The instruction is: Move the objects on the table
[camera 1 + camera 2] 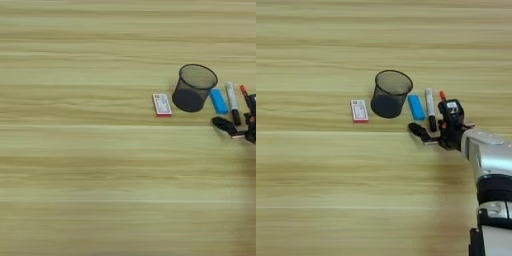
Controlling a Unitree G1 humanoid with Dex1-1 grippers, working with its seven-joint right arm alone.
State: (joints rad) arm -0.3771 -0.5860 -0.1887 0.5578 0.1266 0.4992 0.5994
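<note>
A flat white box with red edges point(359, 110) lies on the wood-grain table point(316, 175), left of a black mesh cup point(390, 95). Right of the cup lies a white marker with a black cap point(429, 102). Beside it is a thin red-and-black pen point(442, 94), of which only the red tip shows; the rest is hidden behind the gripper. My right gripper point(434, 124) stands open just in front of the marker's cap. One black finger point(418, 131) reaches left along the table, and the other stands over the pen.
A small blue block point(416, 107) lies between the cup and the marker. My silver forearm point(491, 160) comes in from the bottom right. Bare table stretches to the left and toward the front.
</note>
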